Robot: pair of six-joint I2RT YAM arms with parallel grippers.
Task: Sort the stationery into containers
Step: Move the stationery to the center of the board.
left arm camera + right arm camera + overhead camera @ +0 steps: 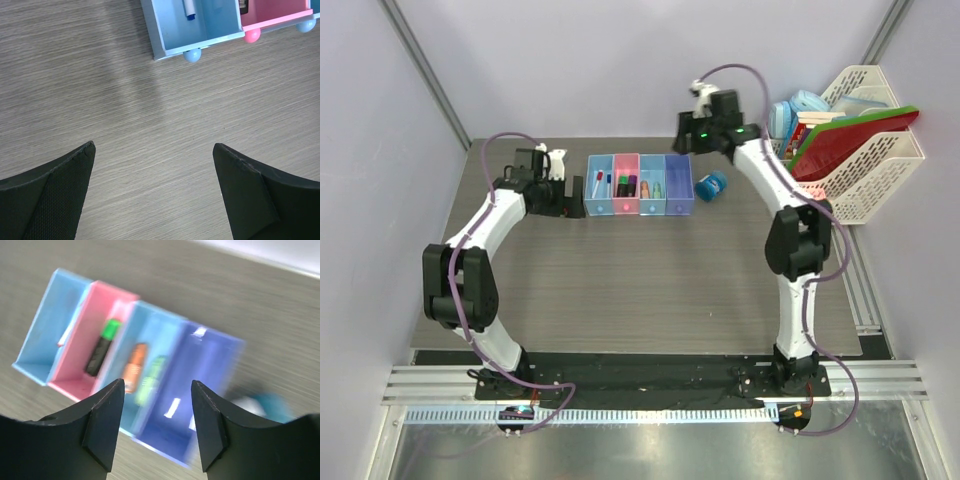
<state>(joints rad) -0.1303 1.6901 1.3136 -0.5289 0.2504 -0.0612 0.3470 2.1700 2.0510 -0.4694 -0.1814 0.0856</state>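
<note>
Where the four bins (640,210) stand joined in a row at the far side of the table (640,290), most of the stationery already lies inside. The left blue bin (592,190) holds two white pens (602,183); the left wrist view catches a blue cap (189,9) on one. The pink bin (75,365) holds a black highlighter (102,347) with a green end, and the top view shows a second dark one beside it. The next blue bin (165,325) holds an orange bit (134,367) and a pale-green bit (150,380) side by side. The purple bin (210,365) shows only pale glints, and I cannot tell what they are. A blue roll (712,185) lies on the table just right of the purple bin, outside the row.

The left claw (154,146) hangs released and empty over bare wood, just left of the row, with the left blue bin's corner ahead of its fingers (55,195). The right claw (157,385) hovers above the row's right end, jaws apart and gripping nothing. In its own view the two bits and the purple bin lie between its fingertips, and the roll is a blur off to the right.
</note>
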